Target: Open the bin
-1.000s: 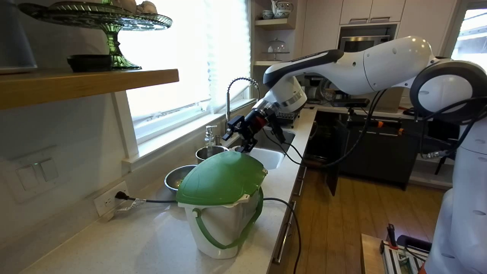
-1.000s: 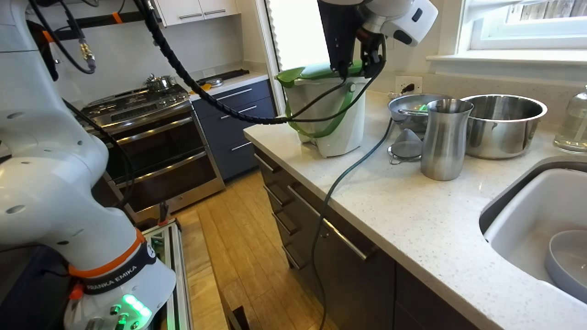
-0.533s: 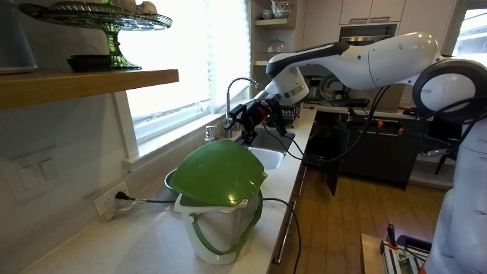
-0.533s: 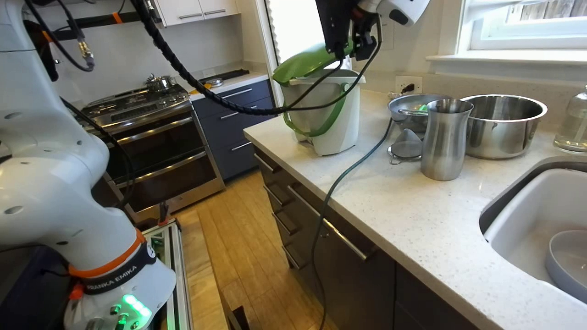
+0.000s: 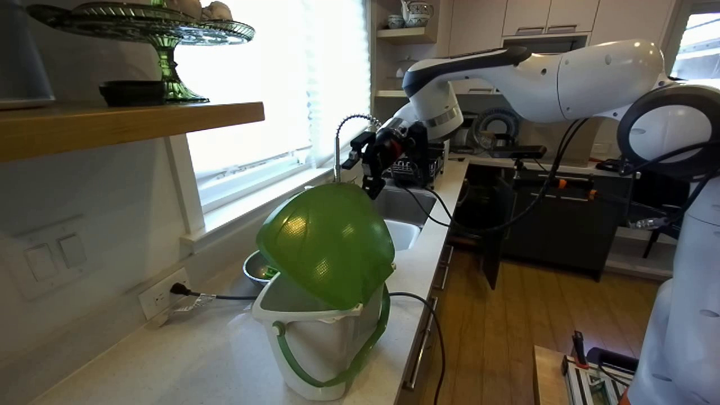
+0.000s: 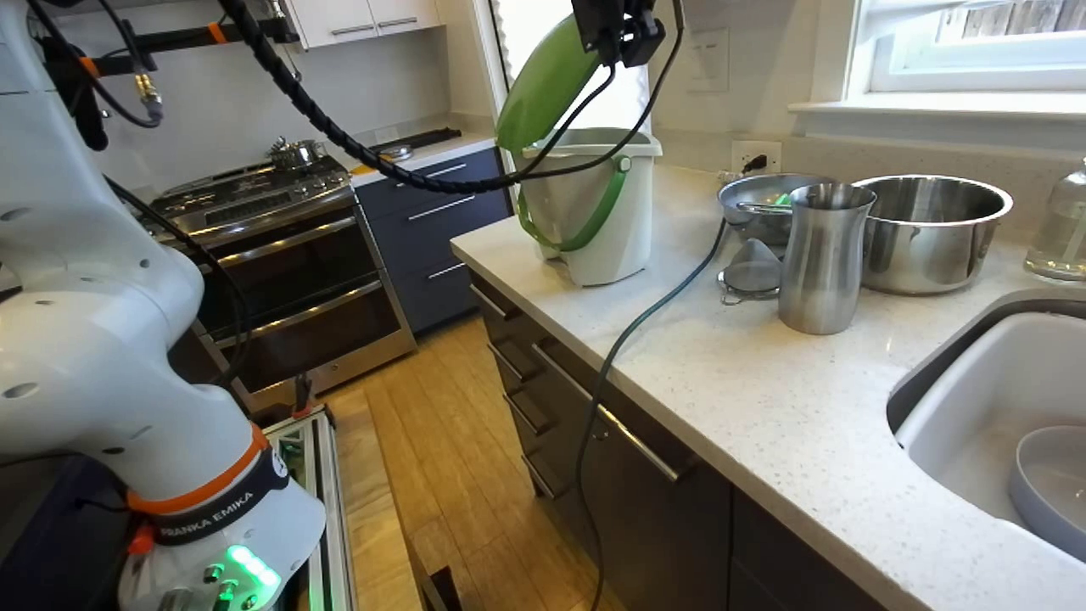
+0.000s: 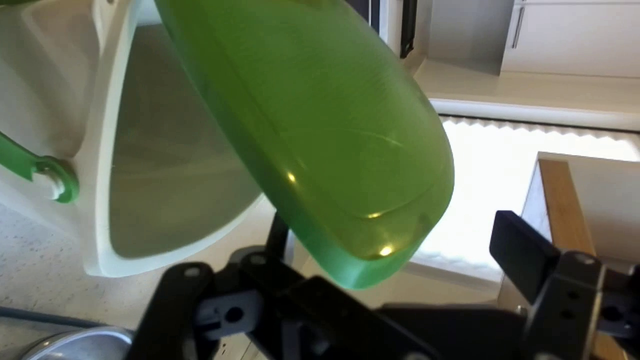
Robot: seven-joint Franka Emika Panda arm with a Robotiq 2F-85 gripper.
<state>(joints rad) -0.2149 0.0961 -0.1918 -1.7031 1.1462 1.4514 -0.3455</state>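
The white bin [image 5: 315,351] stands on the counter, with a green band handle hanging at its side. Its green lid [image 5: 332,242] is swung up steeply on its hinge, leaving part of the mouth uncovered. In an exterior view the bin [image 6: 615,221] shows its raised lid [image 6: 543,85] tilted beside my gripper. My gripper [image 5: 360,171] is open at the lid's raised free edge. In the wrist view the lid [image 7: 340,125] reaches between the open jaws. One finger passes behind the lid, its tip hidden; the other finger [image 7: 522,255] stands apart from it.
A steel bowl [image 6: 768,225], a strainer [image 6: 751,271], a steel cup [image 6: 821,263] and a steel pot [image 6: 925,246] stand near the bin, before the sink [image 6: 976,424]. A cable [image 6: 653,310] crosses the counter. A wooden shelf [image 5: 140,129] juts from the wall.
My gripper has moved up and back, and the lid has swung from closed to steeply raised. The bin has slid a little away from the sink, towards the counter's end.
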